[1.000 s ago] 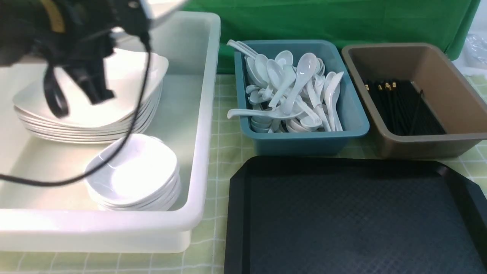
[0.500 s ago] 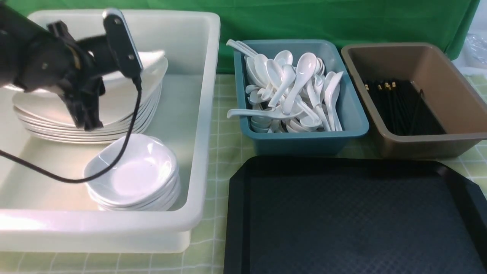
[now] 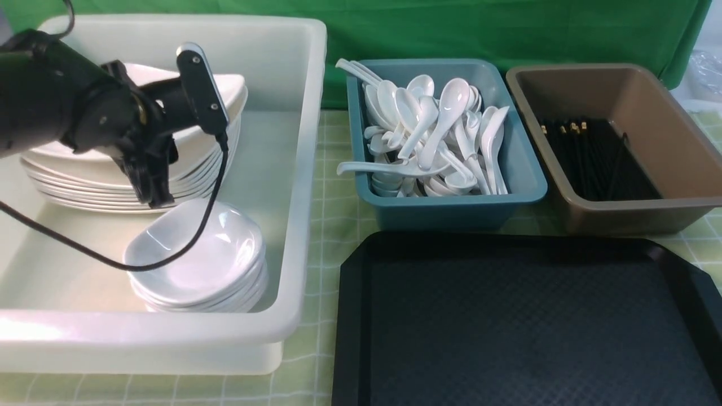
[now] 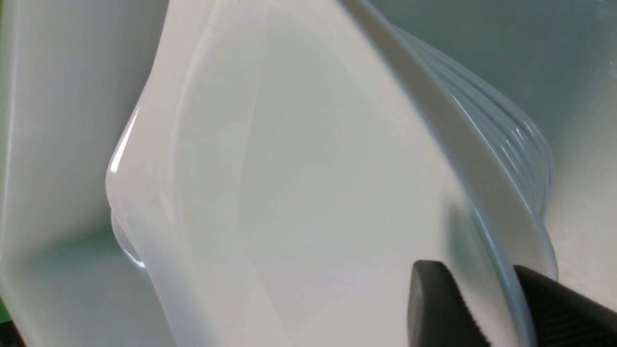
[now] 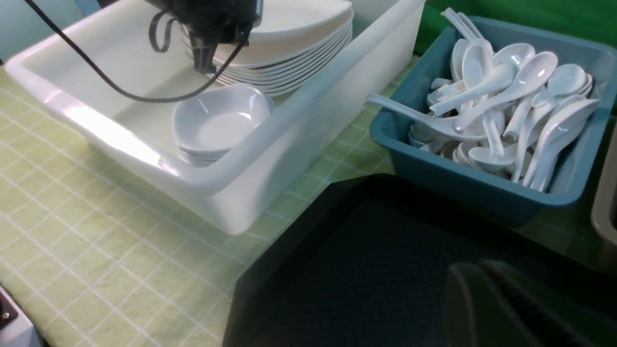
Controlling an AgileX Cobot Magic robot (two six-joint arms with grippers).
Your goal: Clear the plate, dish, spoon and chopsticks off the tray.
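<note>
Green-checked cloth, tray (image 3: 524,321) bare: your left gripper (image 4: 477,308) straddles the plate (image 4: 299,193) rim atop the white-bin (image 3: 293,169) stack, jaws parting. Widen them fully, then lift straight clear.

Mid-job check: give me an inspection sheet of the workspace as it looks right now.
Surface: green checked tablecloth.
Tray: nothing on it.
Top plate: tilted on the plate stack in the white bin, its rim between the left gripper's fingers.
Small dishes: stacked in the same bin.
Spoons: piled in the teal bin.
Chopsticks: in the brown bin.
Left gripper: jaws either side of the plate rim, slightly apart.
Right gripper: shut, holding nothing, over the tray.
Cables: black cable hangs over the dishes.
Surroundings: green backdrop.
</note>
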